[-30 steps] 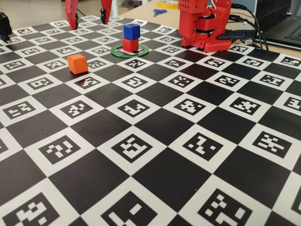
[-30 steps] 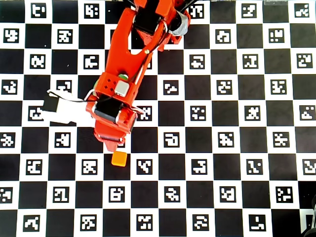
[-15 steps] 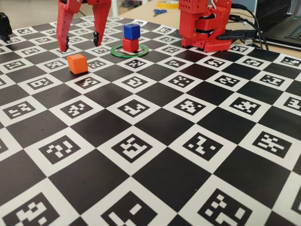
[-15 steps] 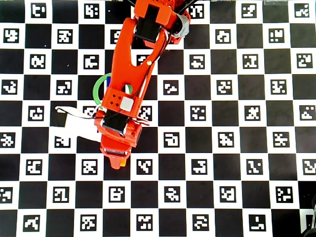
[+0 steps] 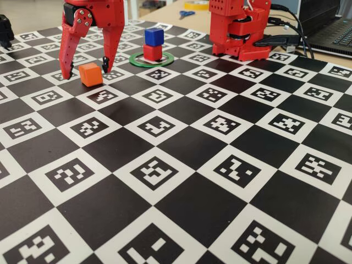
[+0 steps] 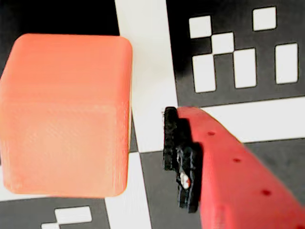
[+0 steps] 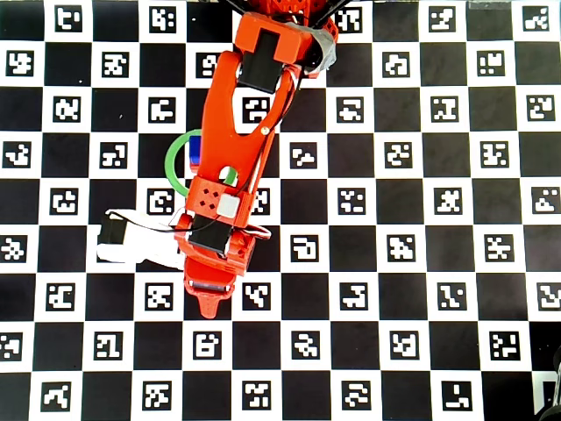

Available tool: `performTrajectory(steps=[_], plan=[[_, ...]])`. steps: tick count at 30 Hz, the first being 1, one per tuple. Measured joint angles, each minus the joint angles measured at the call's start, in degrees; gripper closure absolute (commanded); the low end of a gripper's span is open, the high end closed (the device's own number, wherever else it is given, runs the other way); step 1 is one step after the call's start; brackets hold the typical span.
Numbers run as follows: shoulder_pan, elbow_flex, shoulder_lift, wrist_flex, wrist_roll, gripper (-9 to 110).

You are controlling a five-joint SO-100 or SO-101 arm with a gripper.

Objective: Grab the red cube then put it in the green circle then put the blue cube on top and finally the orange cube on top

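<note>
In the fixed view the orange cube (image 5: 90,73) rests on the checkered board, and my red gripper (image 5: 87,72) is open around it, one finger on each side with gaps left. The wrist view shows the orange cube (image 6: 66,114) at the left; a single red finger (image 6: 228,167) with a black pad stands clear of its right face. The blue cube (image 5: 154,36) sits on top of the red cube (image 5: 152,52) inside the green circle (image 5: 166,59). From overhead my arm hides the orange cube; part of the green circle (image 7: 171,167) and a sliver of the blue cube (image 7: 195,151) show beside it.
The arm's red base (image 5: 239,27) stands at the back right of the board (image 5: 181,165). Cables and a laptop (image 5: 330,30) lie beyond it, and scissors (image 5: 186,14) lie on the table behind. A black object (image 5: 4,30) sits at the far left edge.
The open gripper came down and toward the fixed camera, from behind the orange cube to straddling it. In the overhead view it slid over the cube and now hides it.
</note>
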Motion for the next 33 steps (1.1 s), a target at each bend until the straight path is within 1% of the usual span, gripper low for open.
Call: performTrajectory(steps=[13, 15, 23, 30, 33], plan=[[0.00, 0.00, -0.97, -2.64, -0.18, 63], [0.00, 0.00, -0.97, -2.64, -0.53, 65], [0.00, 0.00, -0.97, -2.64, -0.97, 82], [0.00, 0.00, -0.97, -4.04, -0.79, 88], [0.00, 0.00, -0.97, -4.57, 0.18, 88]])
